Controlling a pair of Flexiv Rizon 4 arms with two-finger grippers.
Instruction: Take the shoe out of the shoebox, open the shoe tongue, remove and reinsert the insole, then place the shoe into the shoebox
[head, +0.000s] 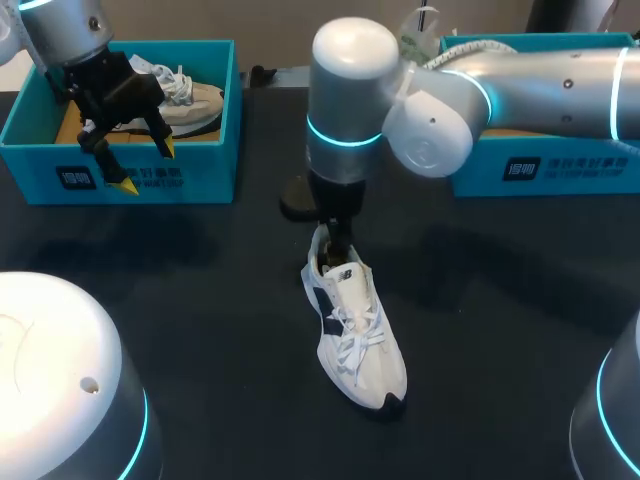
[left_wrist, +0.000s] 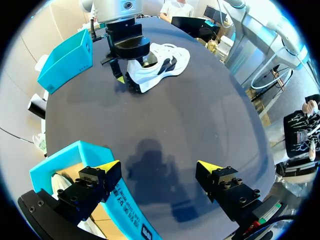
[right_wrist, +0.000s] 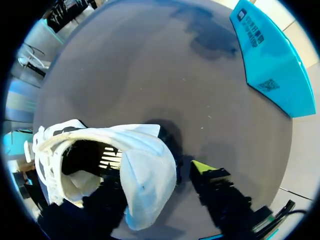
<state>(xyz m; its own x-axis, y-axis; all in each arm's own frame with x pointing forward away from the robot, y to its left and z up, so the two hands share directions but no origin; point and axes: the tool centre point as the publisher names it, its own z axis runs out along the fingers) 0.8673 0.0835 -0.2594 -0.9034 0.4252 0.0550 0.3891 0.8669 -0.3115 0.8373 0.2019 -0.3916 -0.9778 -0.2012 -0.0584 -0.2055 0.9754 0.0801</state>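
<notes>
A white shoe (head: 358, 335) with dark side marks lies on the black table, toe toward the front. My right gripper (head: 335, 243) comes down on its heel. In the right wrist view one finger is inside the shoe's opening (right_wrist: 87, 160) and the yellow-tipped finger (right_wrist: 202, 168) stands just outside the heel (right_wrist: 147, 182), with a small gap showing; this right gripper (right_wrist: 155, 180) is open. My left gripper (head: 146, 167) hangs open and empty above the front wall of the left teal shoebox (head: 130, 172). The left wrist view shows the left gripper (left_wrist: 159, 170) and the shoe (left_wrist: 160, 62) far ahead.
A second pale shoe (head: 190, 100) lies inside the left shoebox. Another teal shoebox (head: 540, 168) stands at the back right, under my right arm. The small dark brown thing (head: 294, 198) behind the white shoe is part of my right gripper.
</notes>
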